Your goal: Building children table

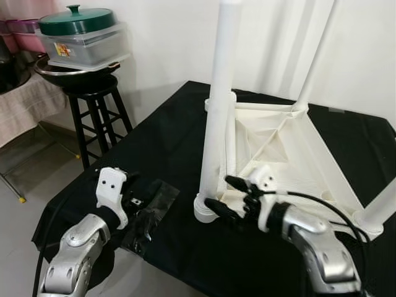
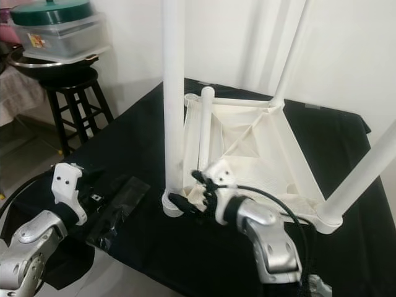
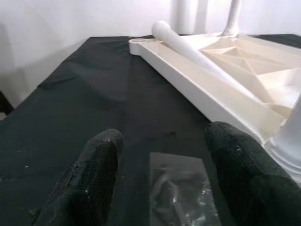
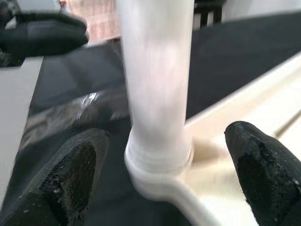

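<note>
- The white children's table top (image 1: 291, 148) lies upside down on the black-draped counter (image 1: 161, 133), taking up the centre and the 3 o'clock side.
- Upright legs stand in its corner sockets: the near-left leg (image 1: 216, 105) rises at the corner closest to the robot, another (image 1: 315, 59) at the far corner, a third (image 1: 383, 207) at 4 o'clock near the counter's right edge.
- A loose leg (image 3: 188, 47) rests slanted across the upturned top, its rounded end near the far-left corner.
- The right gripper (image 1: 228, 197) sits at the foot of the near-left leg, fingers (image 4: 75, 174) apart on either side of the socket, not closed on it.
- The left gripper (image 3: 160, 179) hovers low at 8 o'clock, fingers (image 3: 94, 174) spread over a clear plastic bag (image 1: 148, 213) lying on the cloth just beside the counter's front edge.
- Open cloth runs from the bag towards 11 o'clock, along the table top's left edge.
- Beyond the counter's left edge stands a black stool (image 1: 99, 114) carrying a metal bowl (image 1: 68, 71) and a clear lidded box (image 1: 86, 46) with a green lid (image 1: 75, 20) on top.
- The box bears a small coloured label (image 1: 62, 49); its writing is too small to read.
</note>
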You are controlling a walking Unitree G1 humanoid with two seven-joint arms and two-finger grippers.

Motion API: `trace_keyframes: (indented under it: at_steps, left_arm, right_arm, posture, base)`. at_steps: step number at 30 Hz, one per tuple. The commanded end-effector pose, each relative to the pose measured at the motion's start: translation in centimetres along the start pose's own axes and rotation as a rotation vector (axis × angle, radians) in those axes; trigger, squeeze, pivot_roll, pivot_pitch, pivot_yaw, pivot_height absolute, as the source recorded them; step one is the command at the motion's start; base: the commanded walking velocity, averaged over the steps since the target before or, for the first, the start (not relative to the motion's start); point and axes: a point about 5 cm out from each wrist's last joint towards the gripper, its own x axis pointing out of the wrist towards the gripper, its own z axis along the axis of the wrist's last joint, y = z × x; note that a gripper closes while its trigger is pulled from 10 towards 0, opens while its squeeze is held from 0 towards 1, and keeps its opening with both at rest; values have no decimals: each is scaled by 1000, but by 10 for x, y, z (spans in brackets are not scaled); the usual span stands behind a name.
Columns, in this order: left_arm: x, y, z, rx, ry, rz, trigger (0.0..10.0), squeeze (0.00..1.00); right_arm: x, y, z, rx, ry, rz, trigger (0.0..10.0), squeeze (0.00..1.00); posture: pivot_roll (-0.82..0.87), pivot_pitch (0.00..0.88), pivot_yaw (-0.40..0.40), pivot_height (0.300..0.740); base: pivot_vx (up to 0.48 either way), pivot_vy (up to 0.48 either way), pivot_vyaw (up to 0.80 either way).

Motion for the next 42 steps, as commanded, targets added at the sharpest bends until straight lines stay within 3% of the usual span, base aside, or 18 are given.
trace_keyframes:
  at_steps: [1,3,4,6,9,14,19,34,42]
  left_arm:
    - [-3,3,-5,2,29,27,10000,0]
    - [-9,7,-8,-15,39,62,10000,0]
    - [-9,7,-8,-15,39,62,10000,0]
    - [-11,9,-11,-43,39,87,10000,0]
    - [-11,8,-11,-37,49,75,10000,0]
    - [-10,7,-11,-29,46,70,10000,0]
    - [-11,6,-8,-14,20,79,10000,0]
    - [-8,-1,-8,-2,23,26,10000,0]
    - [-8,-3,-7,38,23,5,10000,0]
  right_arm:
    - [-7,-2,4,1,-17,-11,10000,0]
    - [-19,-8,1,3,-17,-101,10000,0]
    - [-19,-8,1,3,-17,-101,10000,0]
    - [-23,-20,2,8,-28,-226,10000,0]
    - [-20,-29,4,26,-46,-327,10000,0]
    - [-11,-32,12,61,-96,-370,10000,0]
    - [0,-30,18,94,-120,-349,10000,0]
    - [-11,-52,27,63,-127,-423,10000,0]
    - [-20,-55,36,-55,-120,-233,10000,0]
  posture:
    - [-72,0,-25,740]
    - [-78,0,-21,740]
    - [-78,0,-21,740]
    - [-81,0,-16,740]
    - [-80,0,-14,740]
    - [-70,0,-15,740]
    - [-66,0,-15,740]
    - [-62,0,-16,740]
    - [-56,0,-19,740]
  base:
    - [0,0,0]
    - [0,0,0]
    - [0,0,0]
    - [0,0,0]
    - [0,476,0]
    - [0,478,-480]
    - [0,190,-800]
    - [0,0,-800]
    - [0,0,-500]
